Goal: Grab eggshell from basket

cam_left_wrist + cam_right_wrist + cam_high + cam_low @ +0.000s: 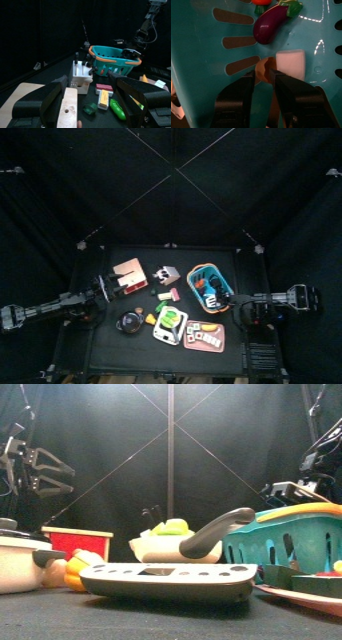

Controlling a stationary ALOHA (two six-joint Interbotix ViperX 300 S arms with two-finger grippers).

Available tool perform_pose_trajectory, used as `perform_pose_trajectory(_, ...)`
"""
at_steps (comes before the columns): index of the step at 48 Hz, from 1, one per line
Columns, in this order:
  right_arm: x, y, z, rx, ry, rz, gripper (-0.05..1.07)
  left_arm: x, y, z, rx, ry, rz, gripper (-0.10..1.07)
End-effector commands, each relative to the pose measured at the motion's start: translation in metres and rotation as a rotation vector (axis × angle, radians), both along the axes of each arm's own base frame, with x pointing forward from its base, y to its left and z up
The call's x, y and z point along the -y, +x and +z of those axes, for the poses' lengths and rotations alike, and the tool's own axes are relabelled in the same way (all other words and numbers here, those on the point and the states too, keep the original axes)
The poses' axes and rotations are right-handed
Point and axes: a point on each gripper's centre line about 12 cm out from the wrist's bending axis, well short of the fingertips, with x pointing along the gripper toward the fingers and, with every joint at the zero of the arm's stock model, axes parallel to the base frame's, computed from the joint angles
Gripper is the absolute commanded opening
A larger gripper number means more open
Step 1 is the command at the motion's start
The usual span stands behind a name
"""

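The blue basket (210, 286) stands at the table's right middle; it also shows in the front view (287, 536) and the left wrist view (113, 55). My right gripper (264, 76) reaches down inside it. Its jaws stand close together on a small tan eggshell (266, 67) that rests on the basket's slotted floor (211, 40). In the top view the right gripper (225, 302) sits over the basket's near end. My left gripper (93, 85) is open and empty above the pinkish-tan box (27, 107), at the table's left (107, 288).
In the basket lie a purple toy eggplant (271, 25) and a white-pink block (291, 62) beside the eggshell. The pinkish-tan box (128, 276), a tray of coloured pieces (203, 335), a white bowl (174, 542) and a grey pan (167, 579) crowd the table.
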Motion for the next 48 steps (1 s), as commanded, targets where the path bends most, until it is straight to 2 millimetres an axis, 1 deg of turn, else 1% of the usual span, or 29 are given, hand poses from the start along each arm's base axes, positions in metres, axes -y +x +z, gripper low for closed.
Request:
perform_pose_trajectory(1,0.001,0.004,0.002,0.016,-0.002,0.001,0.72,-0.002,0.003,0.009,0.020,0.011,0.002,0.98)
perform_pose_trajectory(14,0.001,0.006,-0.008,-0.006,0.007,0.005,0.71,-0.002,0.003,0.008,0.018,0.011,0.003,0.98)
perform_pose_trajectory(26,0.003,0.009,-0.011,0.002,0.000,0.014,0.70,-0.002,0.003,0.008,0.019,0.010,0.004,0.98)
perform_pose_trajectory(30,0.005,0.009,-0.012,-0.003,-0.001,0.012,0.68,-0.002,0.003,0.008,0.019,0.010,0.004,0.98)
perform_pose_trajectory(40,0.006,0.008,-0.013,-0.010,-0.006,0.012,0.57,-0.002,0.003,0.008,0.018,0.011,0.003,0.98)
perform_pose_trajectory(48,0.009,0.009,-0.008,0.008,-0.010,0.001,0.54,-0.002,0.003,0.008,0.018,0.011,0.003,0.98)
